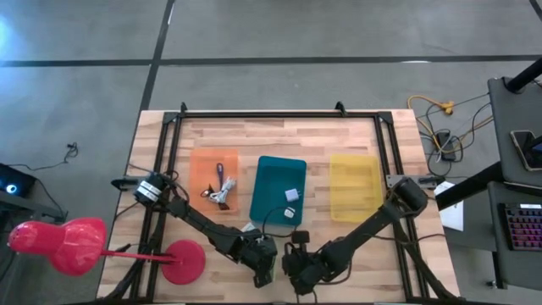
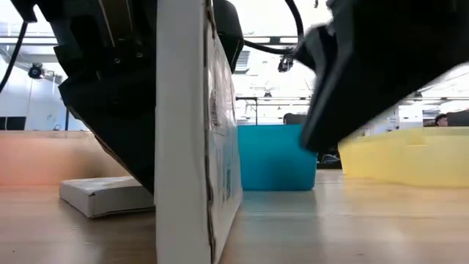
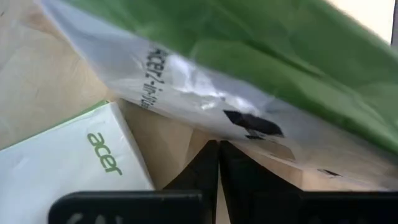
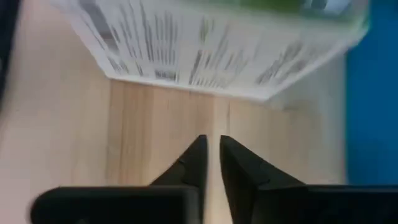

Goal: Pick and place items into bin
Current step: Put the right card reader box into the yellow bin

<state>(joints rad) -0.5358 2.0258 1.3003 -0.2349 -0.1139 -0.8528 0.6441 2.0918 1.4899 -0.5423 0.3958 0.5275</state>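
Note:
My left gripper (image 1: 264,261) and right gripper (image 1: 298,269) sit low at the table's near edge, close together. In the left wrist view the shut left gripper (image 3: 217,149) points at a white-and-green printed box (image 3: 217,81), with a white "acer" box (image 3: 68,168) lying flat beside it. The right gripper (image 4: 212,142) is open by a narrow gap over bare wood, short of a white printed box (image 4: 211,50). The low view shows one white box (image 2: 198,132) standing on its edge and another white box (image 2: 102,194) lying flat. The purple stick (image 1: 220,174) and wiry pieces (image 1: 218,196) lie in the orange bin (image 1: 196,182). My left gripper's shut fingertips end right at the lower edge of the printed box (image 3: 214,134), slanting down toward the table. I cannot tell whether they touch it.
The teal bin (image 1: 271,174) holds a white packet (image 1: 293,194) and a small white piece (image 1: 289,213). A yellow bin (image 1: 354,161) stands to its right. A pink-red stand (image 1: 182,263) sits at the near left corner. A dark frame (image 1: 279,114) runs around most of the table top.

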